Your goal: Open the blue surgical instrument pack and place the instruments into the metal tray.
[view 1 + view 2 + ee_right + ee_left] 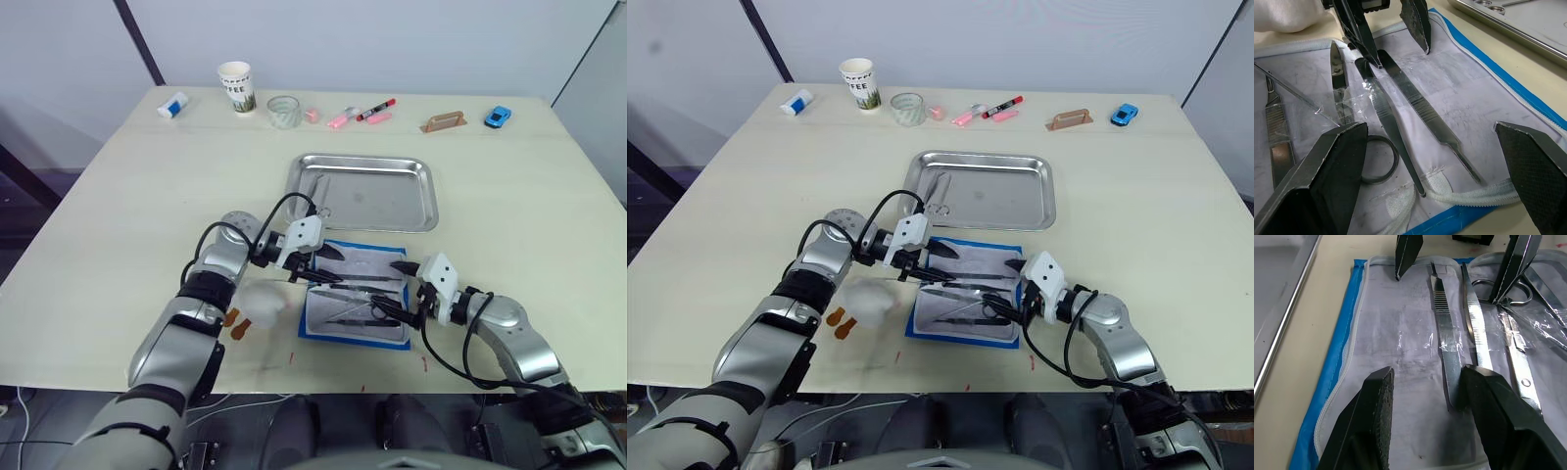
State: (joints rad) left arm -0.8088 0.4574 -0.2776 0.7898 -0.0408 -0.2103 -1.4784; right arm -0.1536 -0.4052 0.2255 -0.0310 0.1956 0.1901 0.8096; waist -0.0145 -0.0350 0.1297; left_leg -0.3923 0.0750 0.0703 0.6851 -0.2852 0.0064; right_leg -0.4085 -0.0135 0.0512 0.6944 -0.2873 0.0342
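Over the opened blue surgical instrument pack [356,294], L tool [315,266] hung partly open, gripping nothing; its fingers [1488,396] straddled a flat scalpel handle whose long axis ran along the fingers, tip away, so no wrist turn looked needed; R tool [411,292] gaped, empty, at the pack's opposite end; L seemed nearer; instruments [362,299] lay w/ handles in mixed directions; metal tray [364,191] just beyond pack on worktop [147,196].

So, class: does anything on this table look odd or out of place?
Yes: a blue toy car and pink markers sit along the far edge, unrelated to the opened blue surgical instrument pack.
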